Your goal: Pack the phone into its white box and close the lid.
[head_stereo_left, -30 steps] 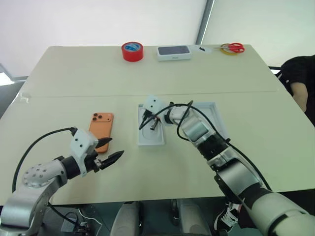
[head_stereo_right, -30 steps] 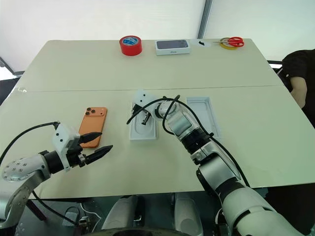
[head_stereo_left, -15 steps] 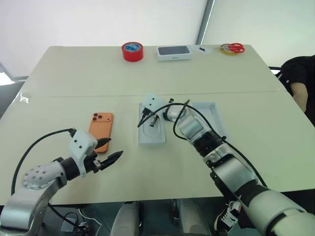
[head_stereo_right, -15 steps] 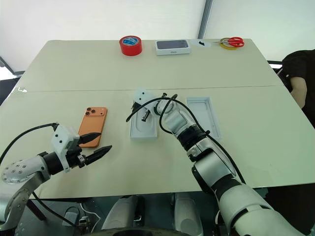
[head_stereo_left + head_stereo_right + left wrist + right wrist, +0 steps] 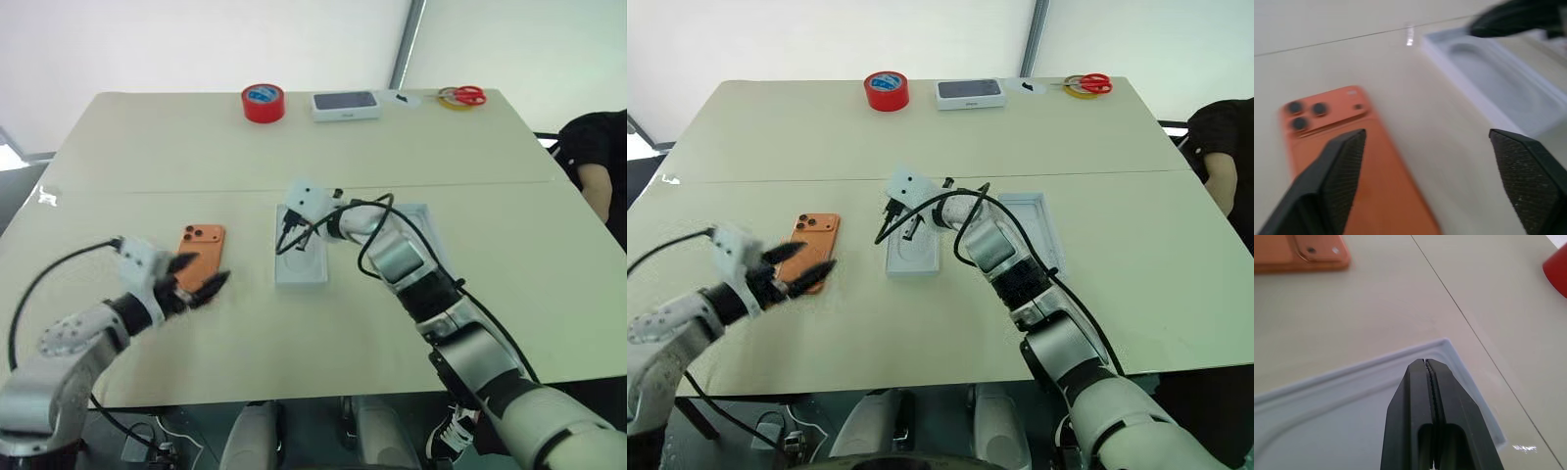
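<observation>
Phone (image 5: 199,257), flat orange, triple-lens back up, on table (image 5: 147,157)

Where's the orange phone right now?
The phone lies flat on the table's left half, camera side up, just ahead of the left gripper.

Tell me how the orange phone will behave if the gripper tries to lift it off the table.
The phone lies flat on the table, so getting under an edge looks hard. It seems rigid and smooth, so it may slide rather than lift. It shouldn't roll or tip.
</observation>
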Available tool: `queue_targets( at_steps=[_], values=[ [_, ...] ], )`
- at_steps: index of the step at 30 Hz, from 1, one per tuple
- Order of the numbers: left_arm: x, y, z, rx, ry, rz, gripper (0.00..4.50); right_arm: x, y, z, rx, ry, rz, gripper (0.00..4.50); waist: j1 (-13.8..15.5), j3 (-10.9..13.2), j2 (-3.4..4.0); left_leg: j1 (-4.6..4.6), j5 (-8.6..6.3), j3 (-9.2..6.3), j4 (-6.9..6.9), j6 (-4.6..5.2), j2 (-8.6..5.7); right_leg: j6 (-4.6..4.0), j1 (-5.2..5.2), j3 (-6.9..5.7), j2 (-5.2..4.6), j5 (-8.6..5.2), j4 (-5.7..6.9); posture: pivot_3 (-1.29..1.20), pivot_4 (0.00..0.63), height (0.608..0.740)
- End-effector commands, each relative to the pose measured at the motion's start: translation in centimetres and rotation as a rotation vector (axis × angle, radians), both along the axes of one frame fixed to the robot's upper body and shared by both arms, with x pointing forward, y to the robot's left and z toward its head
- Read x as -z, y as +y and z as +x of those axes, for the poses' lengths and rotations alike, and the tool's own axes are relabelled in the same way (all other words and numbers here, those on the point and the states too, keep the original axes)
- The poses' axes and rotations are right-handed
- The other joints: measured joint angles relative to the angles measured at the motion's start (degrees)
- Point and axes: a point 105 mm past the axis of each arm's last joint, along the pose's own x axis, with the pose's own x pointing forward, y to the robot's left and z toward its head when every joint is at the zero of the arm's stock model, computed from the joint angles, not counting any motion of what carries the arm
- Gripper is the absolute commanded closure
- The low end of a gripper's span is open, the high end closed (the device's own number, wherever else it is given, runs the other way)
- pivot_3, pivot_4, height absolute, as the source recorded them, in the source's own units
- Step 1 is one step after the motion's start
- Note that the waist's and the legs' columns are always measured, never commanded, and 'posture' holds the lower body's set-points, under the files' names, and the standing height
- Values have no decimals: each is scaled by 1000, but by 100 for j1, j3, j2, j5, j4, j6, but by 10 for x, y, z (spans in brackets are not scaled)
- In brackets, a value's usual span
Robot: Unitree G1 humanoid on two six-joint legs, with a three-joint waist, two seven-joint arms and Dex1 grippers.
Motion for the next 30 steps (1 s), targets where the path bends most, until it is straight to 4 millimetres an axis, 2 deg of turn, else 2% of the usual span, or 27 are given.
queue_targets(
  at_steps=[1, 3, 6, 12, 20, 30],
  values=[
    [8, 23, 2, -138, 137, 18, 76, -12, 28, -30, -119, 27, 50, 4500, -3, 0, 0, 2, 0, 1, 0, 0, 0, 0, -1, 0, 0, 0, 3, 0, 150, 732],
    [11, 27, 5, -169, 197, -43, 76, -5, 40, -43, -160, 56, 34, 4500, 2, 0, 1, 2, 0, 0, -2, 0, 0, 0, 0, -1, 2, -1, 4, 0, 150, 732],
    [10, 28, 9, -172, 249, -115, 76, 11, 51, -52, -181, 86, -25, 4500, 17, -1, -3, 2, 1, -1, 0, -2, 0, 0, 0, 0, 1, -1, 5, 0, 150, 732],
    [16, 12, 12, -94, 353, -141, 76, 34, 64, -54, -179, 85, -147, 4500, 27, -3, -6, 2, 4, -4, 0, -8, -7, -3, 3, 0, -5, -1, 3, 0, 150, 732],
    [20, -25, 15, 37, 428, -246, 76, 44, 78, -46, -168, 66, -182, 4500, 37, -3, -6, 3, 7, -6, -1, -16, -7, -3, 3, 0, -6, -1, 4, 0, 150, 732],
    [25, -59, 9, 133, 472, -304, 76, 44, 70, -37, -140, 54, -177, 4500, 50, -6, -8, 3, 7, -8, 0, -16, -26, -3, 9, -1, -30, 0, 4, 0, 150, 732]
  ],
)
